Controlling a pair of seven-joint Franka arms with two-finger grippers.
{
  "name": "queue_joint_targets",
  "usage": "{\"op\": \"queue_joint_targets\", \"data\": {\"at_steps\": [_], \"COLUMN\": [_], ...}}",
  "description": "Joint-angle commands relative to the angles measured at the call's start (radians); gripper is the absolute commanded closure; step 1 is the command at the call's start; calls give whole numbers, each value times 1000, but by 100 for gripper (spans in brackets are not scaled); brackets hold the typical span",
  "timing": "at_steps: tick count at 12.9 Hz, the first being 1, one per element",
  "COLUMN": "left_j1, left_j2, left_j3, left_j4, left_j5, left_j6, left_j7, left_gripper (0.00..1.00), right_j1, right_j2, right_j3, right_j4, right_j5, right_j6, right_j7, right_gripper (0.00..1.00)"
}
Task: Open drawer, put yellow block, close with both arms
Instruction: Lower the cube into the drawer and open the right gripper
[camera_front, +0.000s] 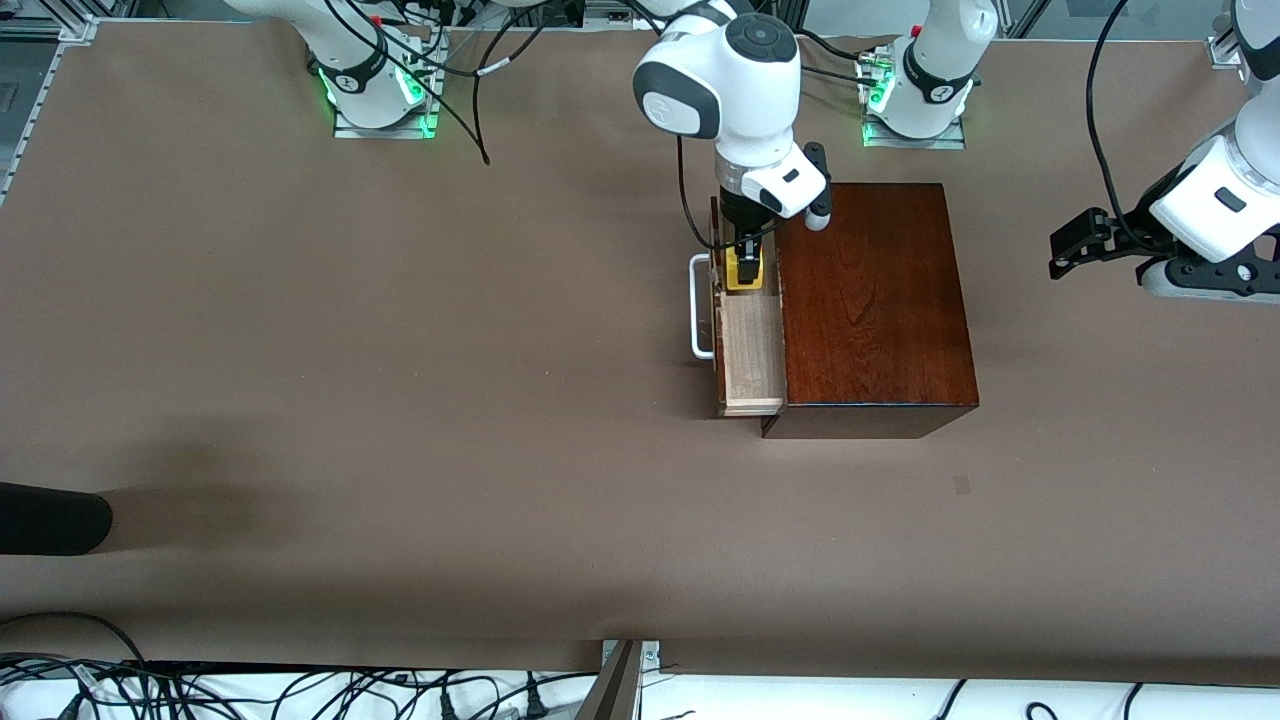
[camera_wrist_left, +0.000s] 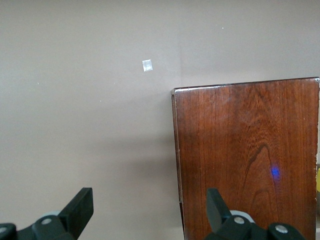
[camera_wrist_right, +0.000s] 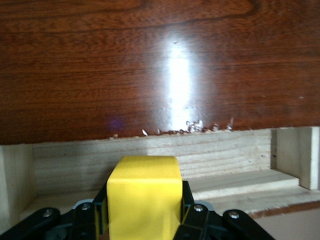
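No words, labels, brand names or numbers can be read on anything in these views.

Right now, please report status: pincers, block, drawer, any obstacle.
Right pincer shut on yellow block, over open drawer. Left pincer open, waiting at wooden box's left-arm end. Nothing seen blocking the drawer.

Glossy dark wooden box (camera_front: 872, 300); pale raw-wood drawer (camera_front: 752, 350); matt brown table (camera_front: 400, 350).
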Motion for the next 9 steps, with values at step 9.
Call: {"op": "queue_joint_targets", "data": {"at_steps": [9], "left_j1": [4], "left_j2": [8], "left_j3": [-3], "left_j4": [26], "left_j5": [-1], "left_j6": [-21], "left_j7": [-2], "left_gripper": [0], "right_j1": [11], "right_j2": [60], "right_j3": [-7], "right_j4": [35], "right_j5": [-15], "right_j6": [6], "right_j7": [-58], "right_gripper": [94]}}
